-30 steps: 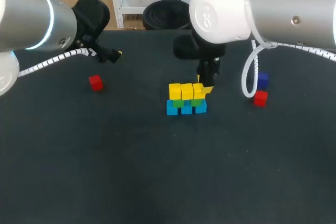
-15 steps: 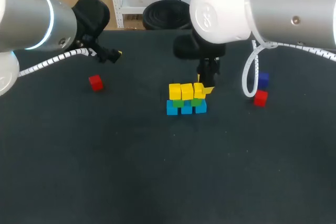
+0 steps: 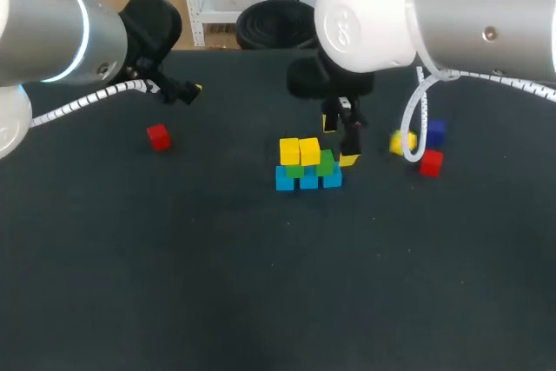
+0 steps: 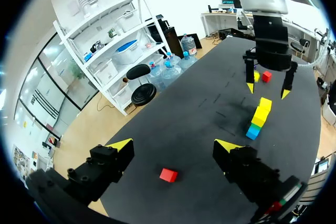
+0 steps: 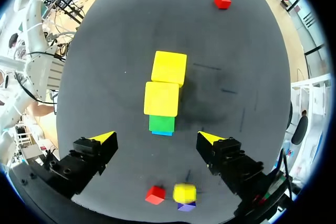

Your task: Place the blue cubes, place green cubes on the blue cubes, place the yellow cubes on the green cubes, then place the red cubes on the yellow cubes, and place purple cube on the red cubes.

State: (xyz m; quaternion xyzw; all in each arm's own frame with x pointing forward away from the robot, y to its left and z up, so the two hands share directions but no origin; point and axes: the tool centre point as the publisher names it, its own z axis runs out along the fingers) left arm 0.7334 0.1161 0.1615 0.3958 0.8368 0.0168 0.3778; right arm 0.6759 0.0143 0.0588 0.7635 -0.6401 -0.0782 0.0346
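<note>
**Third yellow cube off the stack, both grippers empty**

The stack (image 3: pixel 308 167) stands mid-table: a row of blue cubes (image 3: pixel 308 180) at the bottom, green cubes (image 3: pixel 327 163) on them, and two yellow cubes (image 3: pixel 300 150) side by side on top. The green cube at the row's right end is bare.

A loose yellow cube (image 3: pixel 401 142) lies well to the right of the stack, against the purple cube (image 3: pixel 434 132); whether it rests on that cube or beside it cannot be told. A red cube (image 3: pixel 431 162) sits just beside these two.

The right gripper (image 3: pixel 339 141) hangs over the stack's right end, its jaws spread wide and holding nothing; in its wrist view the bare green cube lies between the two yellow tips.

The left gripper (image 4: pixel 173 145) is well apart at the far left of the table (image 3: pixel 261 284), jaws likewise wide and empty, with a second red cube (image 4: pixel 168 174) on the cloth under it.
</note>
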